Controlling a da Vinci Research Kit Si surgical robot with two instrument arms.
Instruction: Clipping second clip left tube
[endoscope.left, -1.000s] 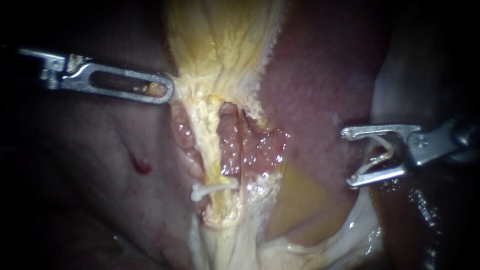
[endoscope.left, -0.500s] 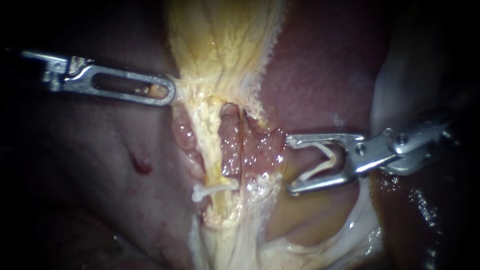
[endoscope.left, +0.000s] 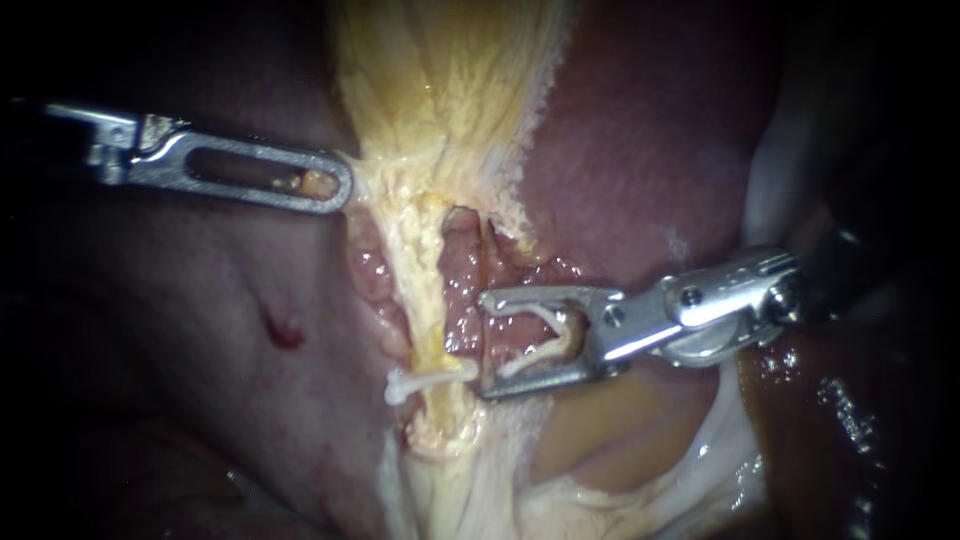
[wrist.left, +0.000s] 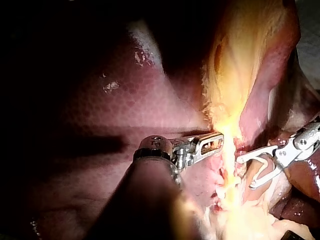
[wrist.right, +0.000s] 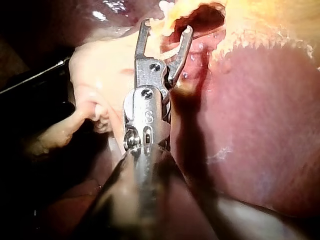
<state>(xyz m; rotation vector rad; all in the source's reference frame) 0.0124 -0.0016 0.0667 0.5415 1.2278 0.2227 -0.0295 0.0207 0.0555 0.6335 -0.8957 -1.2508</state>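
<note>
- Liver (endoscope.left: 650, 150): dark red mass behind everything. Most of it lies on the side of the seated clip (endoscope.left: 428, 379) that our right instrument comes from.
- Yellow tissue (endoscope.left: 440, 90): a broad pale fan well above the seated clip, narrowing down toward it.
- Left tube (endoscope.left: 420, 290): the task's thing. A pale yellow cord runs from the fan down to the seated clip, which crosses it. The stretch above that clip is bare.
- Right instrument (endoscope.left: 487, 345): the jaw tips sit just beside the seated clip's near end and a little above it, at the raw window next to the tube. The jaws stand wide, both bearing on the loaded clip between them. No tube lies inside them yet.
- Left instrument (endoscope.left: 322, 186): well above the seated clip, on the opposite side from the right instrument. Its slotted jaws are clamped on the edge of the yellow tissue; we judge this holds the cord taut.
- Loaded clip (endoscope.left: 550, 335): white, spread in a V, set deep in the right jaws.
- Step in hand, as we read it: the approach. The clip is carried up to the tube but is not round it.
- Next move calls for:
  - pushing the wide jaws across the left tube above the seated clip and apart from it;
  - seeing both tips past the tube's far side, with nothing else caught;
  - then squeezing, with left traction kept steady.
</note>
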